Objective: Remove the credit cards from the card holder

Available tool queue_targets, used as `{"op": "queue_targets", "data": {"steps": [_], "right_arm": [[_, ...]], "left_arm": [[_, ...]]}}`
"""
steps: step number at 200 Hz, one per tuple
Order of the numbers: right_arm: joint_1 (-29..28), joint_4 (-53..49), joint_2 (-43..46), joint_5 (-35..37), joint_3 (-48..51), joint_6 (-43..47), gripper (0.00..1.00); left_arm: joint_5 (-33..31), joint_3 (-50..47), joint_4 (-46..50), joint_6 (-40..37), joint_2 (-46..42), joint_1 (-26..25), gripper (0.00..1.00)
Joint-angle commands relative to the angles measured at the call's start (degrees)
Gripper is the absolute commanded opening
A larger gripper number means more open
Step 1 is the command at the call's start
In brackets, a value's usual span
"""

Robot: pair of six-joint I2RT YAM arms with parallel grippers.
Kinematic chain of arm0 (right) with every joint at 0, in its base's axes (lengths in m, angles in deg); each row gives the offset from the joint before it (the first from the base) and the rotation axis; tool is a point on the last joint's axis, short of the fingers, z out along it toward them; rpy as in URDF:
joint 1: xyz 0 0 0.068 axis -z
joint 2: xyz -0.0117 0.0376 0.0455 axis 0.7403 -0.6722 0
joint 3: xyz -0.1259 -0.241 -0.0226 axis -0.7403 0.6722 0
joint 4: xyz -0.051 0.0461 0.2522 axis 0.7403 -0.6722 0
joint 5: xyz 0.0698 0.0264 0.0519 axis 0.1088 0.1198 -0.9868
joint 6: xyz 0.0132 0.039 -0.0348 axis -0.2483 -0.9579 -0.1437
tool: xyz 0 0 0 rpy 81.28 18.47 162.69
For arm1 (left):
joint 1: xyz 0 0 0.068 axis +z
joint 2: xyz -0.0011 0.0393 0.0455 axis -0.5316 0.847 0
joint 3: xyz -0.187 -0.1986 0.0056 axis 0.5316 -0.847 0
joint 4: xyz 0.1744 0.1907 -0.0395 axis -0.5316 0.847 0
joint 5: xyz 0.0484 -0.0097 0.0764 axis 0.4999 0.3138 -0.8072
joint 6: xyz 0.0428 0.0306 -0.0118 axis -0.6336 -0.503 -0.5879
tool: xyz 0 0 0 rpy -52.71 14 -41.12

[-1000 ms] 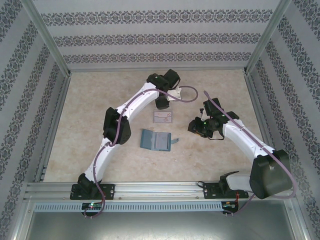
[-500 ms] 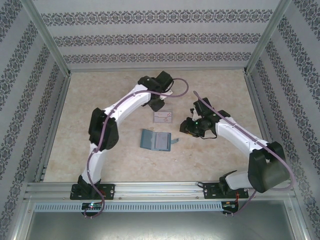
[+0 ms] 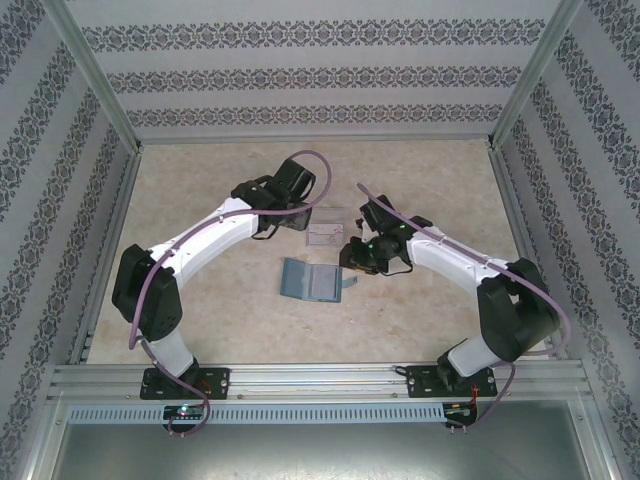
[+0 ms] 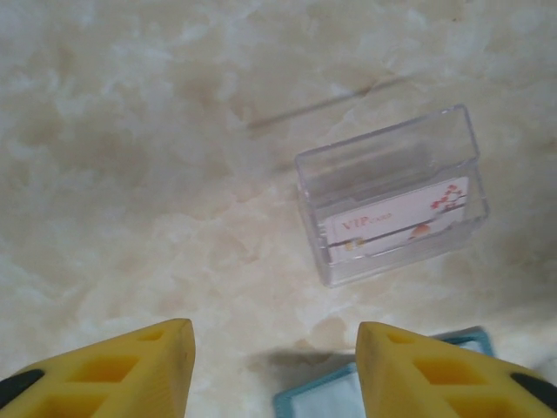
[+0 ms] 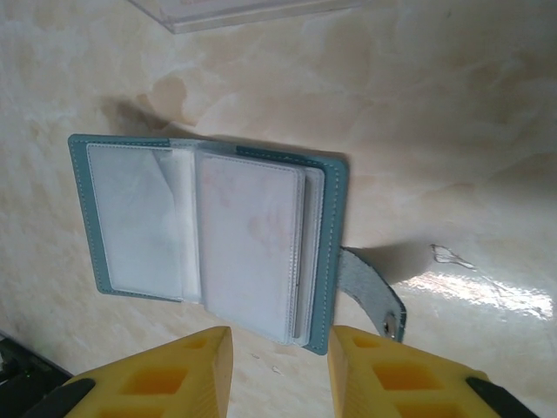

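Holder [image 5: 187, 231]: open flat on table [image 5: 435, 104], just ahead of right gripper's fingertips. Clear sleeves fanned; tab [image 5: 370, 292] sticks out on the side of the finger at the wrist view's right.
Pale card [image 5: 251, 235]: seems to sit in the top sleeve, straight ahead of the gap between the fingers. Whether more lie under it, cannot tell.
VIP card [image 4: 396, 222]: already standing in tray.
Tray [image 4: 392, 196]: clear plastic, ahead and to the right of left gripper, just beyond holder's far edge.
Right gripper [image 5: 277, 338]: fingers apart, nothing between them, poised over holder's near edge.
Left gripper [image 4: 274, 348]: fingers apart, empty; holder's corner shows just beside one finger.
Risk, sleeve: sleeves are thin and stacked. A pinch would likely catch plastic along with card and lift the whole holder.
Risk, slide: holder looks light and the table smooth. A one-sided push could skate it away from the fingers unless the other gripper pins it.
Risk, fold: pressure near the spine could flip a page shut over the pale card.
Risk, tray: left gripper is near tray. A low sweep toward holder may knock it and tip the VIP card out.
Risk, arms: both grippers crowd one small spot. Reaching in together could bring them into contact.
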Motion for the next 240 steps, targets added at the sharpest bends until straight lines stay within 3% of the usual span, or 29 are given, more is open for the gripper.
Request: {"op": "queue_targets", "data": {"steps": [1,48,81,118,240], "right_arm": [[-1.25,0.38,-1.77,-0.65,-1.99,-0.91,0.34],[-1.86,0.17,-3.51,-0.36,-1.47,-0.82,0.34],[-1.78,-0.65,-5.23,-0.08,-1.45,0.39,0.34],[-1.35,-1.91,-6.93,1.21,-0.88,2.02,0.34],[0.60,-0.15,-9.86,1.32,1.64,3.68,0.23]], "left_arm": [[6.41,-1.70,1.08,8.42,-1.96,0.59,0.50],[3.58,-7.48,2.03,13.85,-4.37,0.51,0.53],[8.24,-3.60,8.65,12.59,0.83,0.03,0.48],[13.72,-3.56,7.95,14.14,4.13,-2.34,0.46],[30.90,-11.30,-7.97,20.86,7.81,-5.69,0.17]]}}
